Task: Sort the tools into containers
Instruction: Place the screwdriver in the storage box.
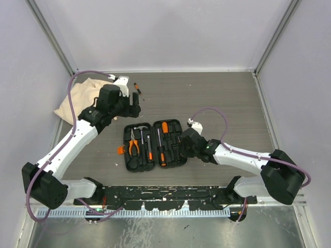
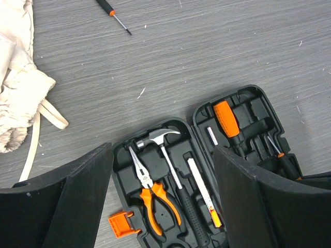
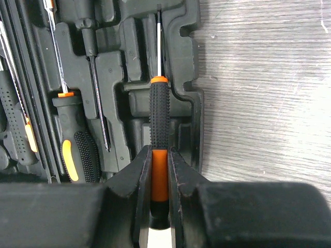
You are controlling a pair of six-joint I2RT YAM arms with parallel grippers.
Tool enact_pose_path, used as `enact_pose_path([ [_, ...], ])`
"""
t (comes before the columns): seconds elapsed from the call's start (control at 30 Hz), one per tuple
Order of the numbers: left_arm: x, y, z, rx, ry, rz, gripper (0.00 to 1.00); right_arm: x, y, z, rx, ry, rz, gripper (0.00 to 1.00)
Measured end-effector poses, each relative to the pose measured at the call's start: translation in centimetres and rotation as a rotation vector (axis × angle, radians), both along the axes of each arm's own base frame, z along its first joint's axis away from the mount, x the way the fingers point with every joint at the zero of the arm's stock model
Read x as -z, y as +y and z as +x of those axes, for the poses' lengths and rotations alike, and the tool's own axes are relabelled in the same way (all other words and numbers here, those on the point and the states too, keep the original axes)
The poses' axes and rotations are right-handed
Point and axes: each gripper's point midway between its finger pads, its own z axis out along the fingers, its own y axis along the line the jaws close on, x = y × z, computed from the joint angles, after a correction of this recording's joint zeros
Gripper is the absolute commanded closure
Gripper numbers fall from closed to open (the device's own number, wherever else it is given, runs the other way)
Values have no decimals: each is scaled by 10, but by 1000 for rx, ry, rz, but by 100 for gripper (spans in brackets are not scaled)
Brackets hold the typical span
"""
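**A:** How far along was the sorting?

**B:** Nearly done, I'd judge. The case (image 2: 247, 95) lay open mid-surface (image 1: 222, 103), with pliers (image 2: 152, 194), hammer (image 2: 161, 138) and screwdrivers (image 3: 64, 111) seated in it. A loose screwdriver (image 1: 138, 91) lay at the case's twelve o'clock in the top view, not yet put away.

**A:** And the grippers?

**B:** The right gripper (image 3: 159, 170) was narrow, pinching a slim screwdriver (image 3: 158, 111) by its handle. The tip pointed to twelve o'clock along the case's right-edge slot. Whether it was seated, I couldn't tell. The left gripper (image 1: 133, 107) hung wide and empty, near the loose screwdriver.
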Motion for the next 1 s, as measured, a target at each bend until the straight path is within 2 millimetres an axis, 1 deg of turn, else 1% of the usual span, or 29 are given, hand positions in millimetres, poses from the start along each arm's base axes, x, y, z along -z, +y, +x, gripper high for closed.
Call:
enact_pose_path([
  [0.13, 0, -1, -1, 4, 3, -1, 21, 1, 1, -1, 1, 10, 8, 82],
  [0.3, 1, -1, -1, 5, 6, -1, 20, 1, 1, -3, 3, 20, 11, 71],
  [0.47, 1, -1, -1, 6, 7, -1, 20, 3, -2, -7, 2, 35, 1, 66],
  [0.6, 4, -1, -2, 8, 17, 1, 18, 2, -7, -11, 4, 44, -11, 65],
  [0.77, 8, -3, -3, 10, 39, -2, 15, -7, -14, -10, 18, 15, -21, 65],
  [0.83, 10, -5, -1, 8, 55, -8, 13, -11, -18, -8, 23, -4, -31, 66],
  [1.0, 22, -12, 2, 4, 137, -10, 14, -21, -22, -2, -1, -59, -61, 72],
])
